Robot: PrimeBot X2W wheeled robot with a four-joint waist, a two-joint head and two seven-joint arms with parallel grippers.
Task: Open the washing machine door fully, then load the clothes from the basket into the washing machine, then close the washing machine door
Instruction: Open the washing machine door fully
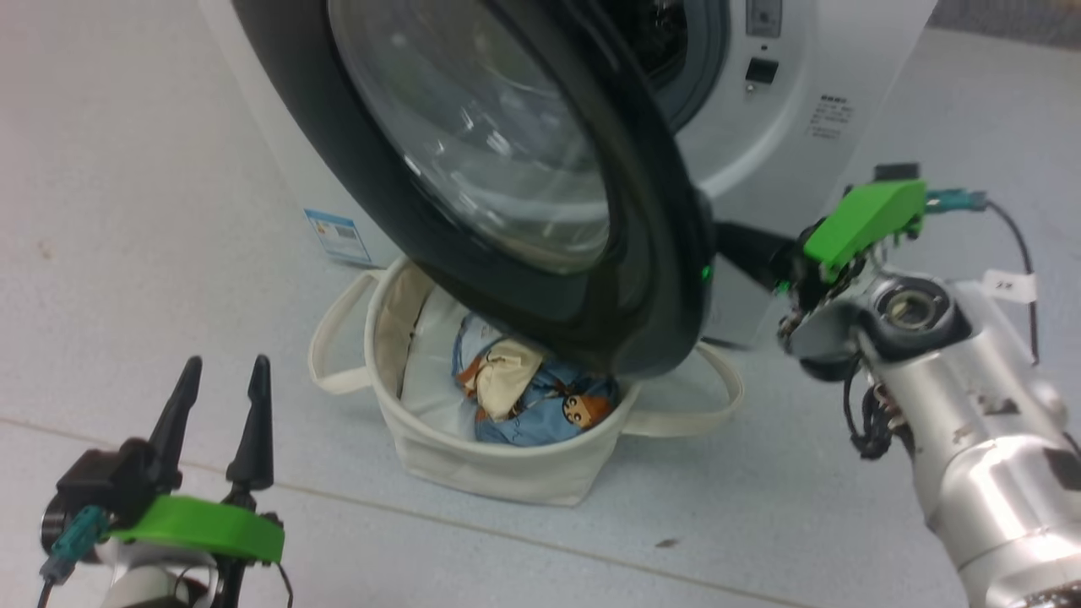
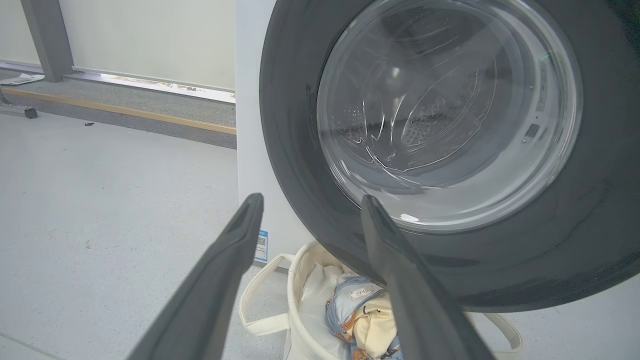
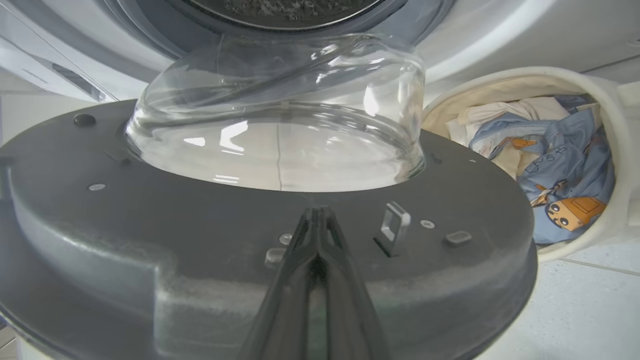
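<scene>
We find the washing machine door [image 1: 659,279] part open, overhanging the basket [image 1: 473,460], which holds the clothes [image 1: 540,401]. The right gripper [image 3: 315,215], at the door's 3 o'clock, has its jaws pressed together and empty, tips at the door's inner face. The left gripper [image 1: 224,363], at the basket's 8 o'clock, has its jaws wide.

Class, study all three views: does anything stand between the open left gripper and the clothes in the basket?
Yes. The half-open washing machine door hangs over the basket, its black rim covering the far part of the opening above the clothes. From the left gripper, the near part looks uncovered.
</scene>
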